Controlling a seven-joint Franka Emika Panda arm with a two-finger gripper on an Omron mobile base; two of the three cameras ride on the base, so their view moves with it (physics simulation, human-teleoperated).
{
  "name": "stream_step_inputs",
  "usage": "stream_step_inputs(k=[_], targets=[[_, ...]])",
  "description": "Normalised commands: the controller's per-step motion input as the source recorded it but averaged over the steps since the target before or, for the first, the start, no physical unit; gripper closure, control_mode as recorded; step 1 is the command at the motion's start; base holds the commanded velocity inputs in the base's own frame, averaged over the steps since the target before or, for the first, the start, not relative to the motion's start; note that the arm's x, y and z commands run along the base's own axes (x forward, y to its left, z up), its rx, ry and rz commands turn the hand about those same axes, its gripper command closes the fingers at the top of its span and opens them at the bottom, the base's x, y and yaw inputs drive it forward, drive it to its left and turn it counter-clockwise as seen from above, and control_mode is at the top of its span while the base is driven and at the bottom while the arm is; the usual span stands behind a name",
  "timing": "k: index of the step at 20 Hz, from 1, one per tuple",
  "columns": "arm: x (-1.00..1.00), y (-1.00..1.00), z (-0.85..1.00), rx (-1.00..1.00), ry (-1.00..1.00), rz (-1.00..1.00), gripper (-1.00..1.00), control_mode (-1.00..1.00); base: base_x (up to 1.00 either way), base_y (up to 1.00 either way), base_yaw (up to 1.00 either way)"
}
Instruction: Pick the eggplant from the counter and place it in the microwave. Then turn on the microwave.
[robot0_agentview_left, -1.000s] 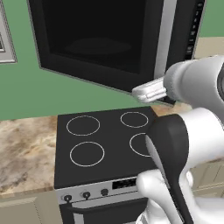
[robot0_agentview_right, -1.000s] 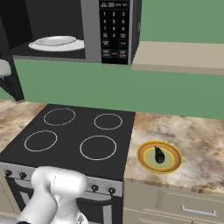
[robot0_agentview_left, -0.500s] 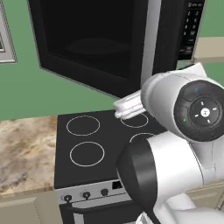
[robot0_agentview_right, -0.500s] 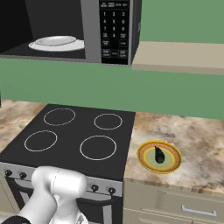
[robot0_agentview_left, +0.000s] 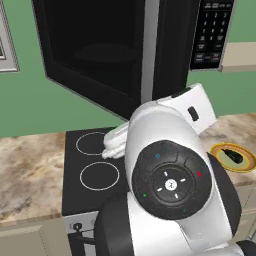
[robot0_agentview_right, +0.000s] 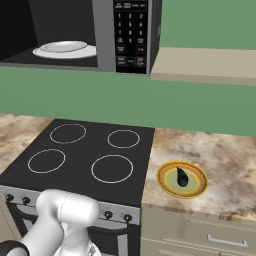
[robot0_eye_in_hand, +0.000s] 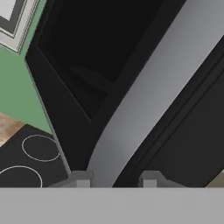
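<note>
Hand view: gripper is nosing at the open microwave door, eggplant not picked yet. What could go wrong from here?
1. The gripper is empty and faces the large black microwave's silver-trimmed door; it could bump the door.
2. The small dark purple eggplant lies on a yellow-rimmed plate on the beige marbled counter, so a low grasp may shove the plate.
3. A white plate already sits inside the microwave.

A green wall (robot0_agentview_right: 200, 20) backs the black stove (robot0_agentview_right: 85, 155). Right of the stove, a beige shelf (robot0_agentview_right: 205, 65) juts from the wall above light cabinet drawers (robot0_agentview_right: 200, 232).
</note>
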Motion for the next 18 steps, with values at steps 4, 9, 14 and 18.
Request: stream_step_inputs(k=[4,9,14,18], targets=[[0.05,0.60,0.08,-0.11,-0.06,-0.02,1.00,-1.00,0.00,0.00,0.00],[0.11,0.58,0.07,-0.10,-0.07,-0.01,1.00,-1.00,0.00,0.00,0.00],[0.24,0.48,0.07,-0.07,-0.01,0.00,1.00,-1.00,0.00,0.00,0.00],[0.29,0.39,0.02,-0.04,0.00,0.00,1.00,-1.00,0.00,0.00,0.00]])
